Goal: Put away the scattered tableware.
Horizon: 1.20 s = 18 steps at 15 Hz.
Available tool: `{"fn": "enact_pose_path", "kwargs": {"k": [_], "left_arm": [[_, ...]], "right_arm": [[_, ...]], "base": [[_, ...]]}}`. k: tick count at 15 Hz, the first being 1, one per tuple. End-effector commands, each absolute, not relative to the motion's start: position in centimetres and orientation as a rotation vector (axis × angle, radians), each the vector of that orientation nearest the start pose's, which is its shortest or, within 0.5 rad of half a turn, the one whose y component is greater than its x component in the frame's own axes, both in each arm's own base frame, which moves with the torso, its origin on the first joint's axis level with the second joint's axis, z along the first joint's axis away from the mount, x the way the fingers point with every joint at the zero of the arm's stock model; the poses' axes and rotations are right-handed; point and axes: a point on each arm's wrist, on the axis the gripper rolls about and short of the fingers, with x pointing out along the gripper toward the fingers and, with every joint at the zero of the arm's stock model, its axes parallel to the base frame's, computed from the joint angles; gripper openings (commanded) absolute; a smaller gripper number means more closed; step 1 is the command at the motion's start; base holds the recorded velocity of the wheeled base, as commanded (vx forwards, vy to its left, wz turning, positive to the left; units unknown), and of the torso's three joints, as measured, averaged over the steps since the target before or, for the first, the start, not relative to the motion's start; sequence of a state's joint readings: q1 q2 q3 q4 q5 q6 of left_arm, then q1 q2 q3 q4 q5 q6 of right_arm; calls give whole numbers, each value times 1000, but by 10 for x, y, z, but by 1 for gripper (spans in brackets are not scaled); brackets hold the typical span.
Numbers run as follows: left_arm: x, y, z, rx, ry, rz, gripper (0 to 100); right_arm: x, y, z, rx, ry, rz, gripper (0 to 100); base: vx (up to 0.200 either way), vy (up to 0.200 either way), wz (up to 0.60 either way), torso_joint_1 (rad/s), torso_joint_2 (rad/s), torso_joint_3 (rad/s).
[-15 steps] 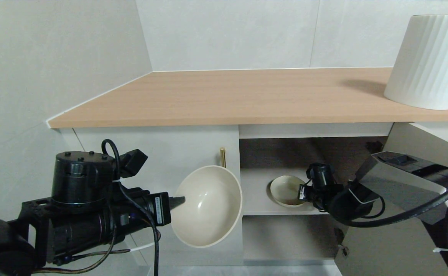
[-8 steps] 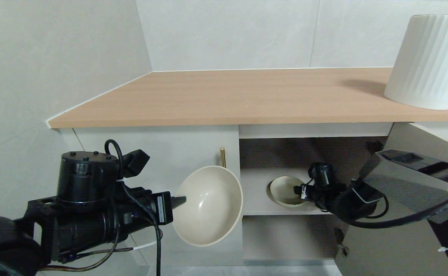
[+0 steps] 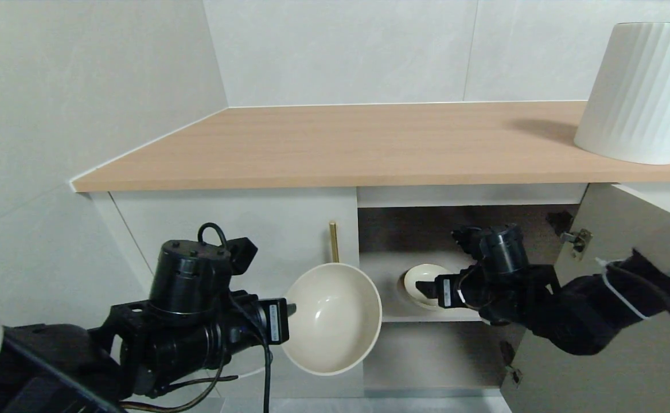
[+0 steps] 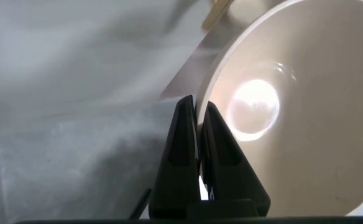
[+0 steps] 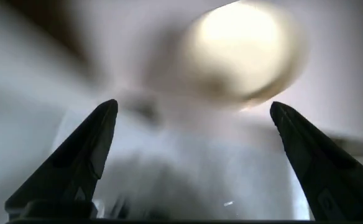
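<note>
Large cream-coloured round bowl (image 3: 335, 321) hangs in the air in front of the closed cabinet door (image 3: 226, 218), tipped up on its edge so its hollow faces outward. It is just below the brass bar handle (image 3: 332, 241). The left gripper (image 4: 197, 102) holds it by the rim, with the jaws pinched together on the thin wall, one finger inside and one outside.

A small cream-coloured round dish (image 3: 427, 272) sits on the cabinet shelf (image 3: 386, 269) inside the open compartment, near the shelf's front edge and toward its left side. The right gripper (image 5: 192, 106) is at the front of that compartment, just before the dish. Its jaws are spread wide with nothing between them (the dish lies beyond the fingertips in the wrist view, not between them).

The open cabinet door (image 3: 599, 378) stands swung out on the right. Above, the wooden countertop (image 3: 369, 143) carries a white ribbed cylindrical vessel (image 3: 645, 92) at its right end, nearer the front edge.
</note>
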<state>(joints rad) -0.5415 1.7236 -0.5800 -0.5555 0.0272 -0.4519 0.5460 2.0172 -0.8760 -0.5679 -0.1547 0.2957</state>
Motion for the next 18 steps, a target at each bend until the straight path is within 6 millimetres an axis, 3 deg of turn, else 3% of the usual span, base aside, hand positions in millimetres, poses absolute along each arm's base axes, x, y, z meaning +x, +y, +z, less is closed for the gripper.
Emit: {"fn": "enact_pose_path", "kwargs": {"k": [1, 2, 4, 10, 16, 18], "left_arm": [[238, -159, 85, -210, 736, -349, 0], [242, -168, 75, -204, 732, -351, 0], [246, -172, 61, -193, 747, -342, 0], [245, -176, 55, -176, 765, -337, 0], [241, -177, 65, -183, 737, -357, 0], [239, -178, 67, -182, 735, -363, 0]], "right_arm": [[255, 193, 133, 73, 542, 432, 100], [237, 200, 140, 55, 553, 481, 100], [221, 204, 148, 43, 558, 524, 100], [205, 212, 150, 18, 568, 573, 100], [218, 228, 103, -89, 692, 484, 100], [224, 234, 95, -97, 695, 447, 100]], "base": [[0, 0, 0, 0, 0, 0], [0, 0, 0, 0, 0, 0], [0, 0, 0, 0, 0, 0], [0, 0, 0, 0, 0, 0], [0, 0, 0, 0, 0, 0], [0, 0, 0, 0, 0, 0]]}}
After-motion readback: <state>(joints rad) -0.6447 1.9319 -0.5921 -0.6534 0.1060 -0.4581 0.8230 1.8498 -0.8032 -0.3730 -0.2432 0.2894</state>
